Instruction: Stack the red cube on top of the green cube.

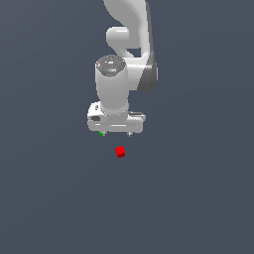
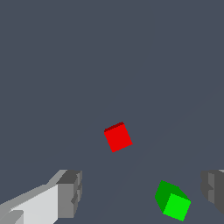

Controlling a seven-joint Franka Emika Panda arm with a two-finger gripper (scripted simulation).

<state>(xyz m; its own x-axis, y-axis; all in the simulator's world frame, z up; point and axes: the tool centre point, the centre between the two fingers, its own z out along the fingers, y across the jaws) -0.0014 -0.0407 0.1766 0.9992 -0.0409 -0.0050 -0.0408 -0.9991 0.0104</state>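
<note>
The red cube [image 1: 120, 152] lies on the grey floor just in front of my gripper in the exterior view; it also shows in the wrist view [image 2: 118, 137]. The green cube [image 1: 101, 133] is almost hidden behind the gripper body, only a sliver showing; in the wrist view [image 2: 173, 200] it lies between the two fingers, nearer one of them. My white gripper [image 1: 115, 134] hangs above both cubes, open and empty; its grey fingertips [image 2: 70, 194] stand wide apart.
The white arm [image 1: 126, 44] rises behind the gripper. A plain dark grey floor [image 1: 198, 198] lies all around, with nothing else on it.
</note>
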